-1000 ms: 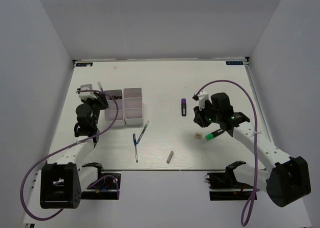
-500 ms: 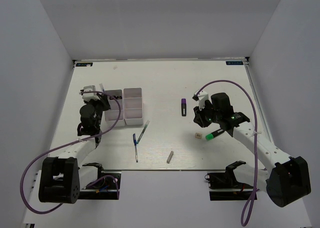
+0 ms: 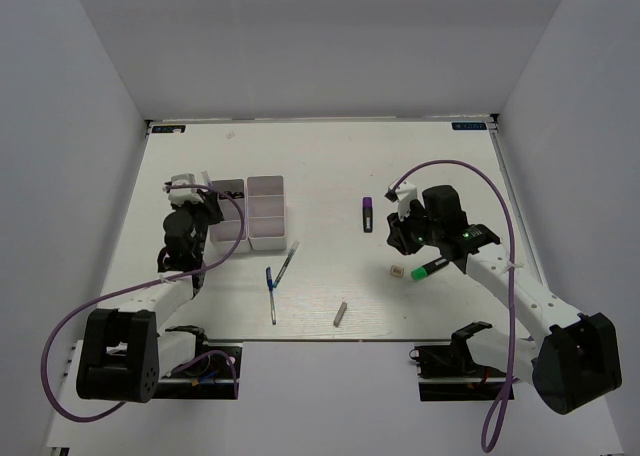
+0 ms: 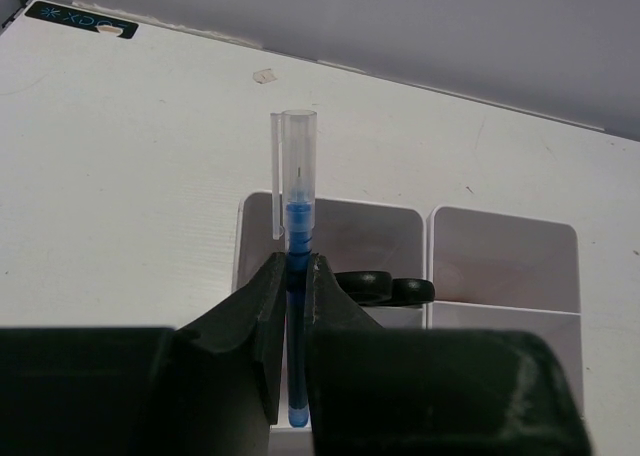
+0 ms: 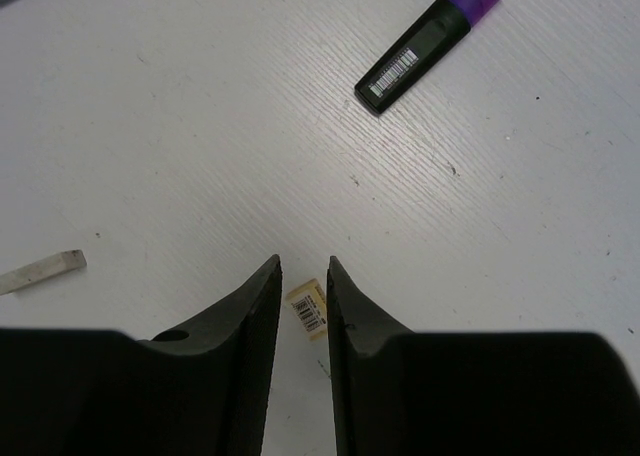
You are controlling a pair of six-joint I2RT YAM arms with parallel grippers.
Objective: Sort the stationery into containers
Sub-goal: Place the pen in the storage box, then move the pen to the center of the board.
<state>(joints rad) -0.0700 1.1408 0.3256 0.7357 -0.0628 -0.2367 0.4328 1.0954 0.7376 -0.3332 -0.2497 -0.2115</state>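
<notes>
My left gripper (image 3: 199,197) is shut on a thin blue pen (image 4: 297,211) with a clear cap, which points forward over the left column of the white divided tray (image 3: 266,244). Black scissor handles (image 4: 385,288) lie in that column's far compartment. The tray also shows in the left wrist view (image 4: 430,266). My right gripper (image 5: 303,266) hangs above the table, jaws a little apart and holding nothing. The tiny beige cube (image 5: 308,310) lies on the table below the gap and shows in the top view (image 3: 396,271). The purple marker (image 5: 430,38) lies beyond it. The pink-white block is out of view.
Another blue pen and a dark pen lie on the table in front of the tray. The short grey stick (image 3: 340,313) lies near the front edge. The green highlighter (image 3: 428,269) lies beside my right forearm. White walls enclose the table.
My left gripper has moved a little to the right towards the tray with the blue pen in it. The right arm has not moved.
</notes>
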